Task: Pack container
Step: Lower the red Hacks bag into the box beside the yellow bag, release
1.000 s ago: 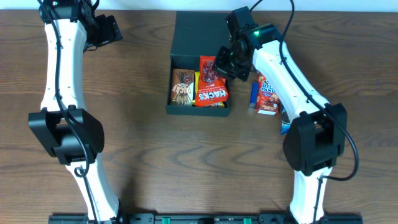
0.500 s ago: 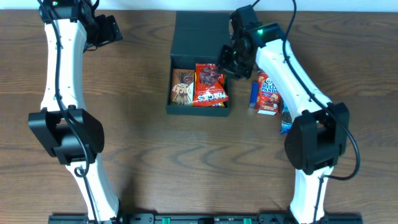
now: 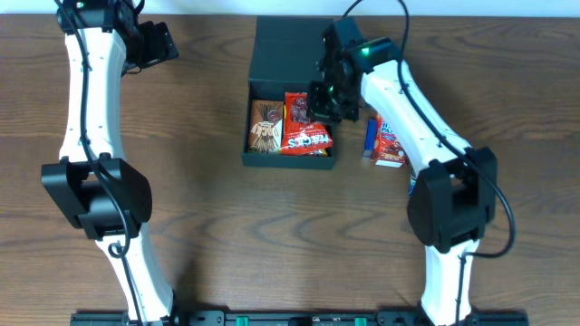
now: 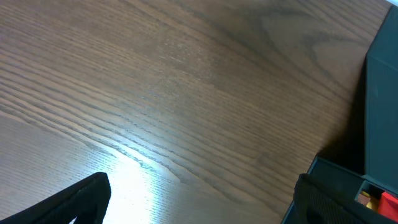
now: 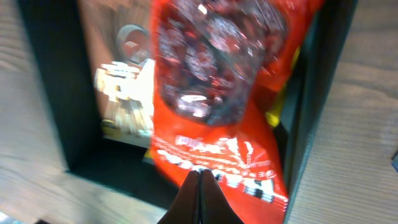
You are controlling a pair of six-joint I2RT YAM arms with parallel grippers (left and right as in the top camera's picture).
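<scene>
Your container (image 3: 285, 50) is sitting at the far middle of the counter (image 3: 208, 226), with its flap lid lying open toward the far edge. Inside it, 2 packets are lying side by side: a brown packet (image 3: 265, 127) on the left and a red packet (image 3: 308, 134) on the right, with a sliver of yellow showing between them. Your right gripper (image 3: 326, 98) is hanging over the far end of the red packet with its jaws pressed together; in the right wrist view nothing is showing between them. Just right of the container, a red and blue snack pack (image 3: 390, 143) is lying on the counter, partly under the right arm. Your left gripper (image 3: 159, 43) is hovering well to the left of the container, near the far edge, with its jaws spread wide and gripping nothing.
</scene>
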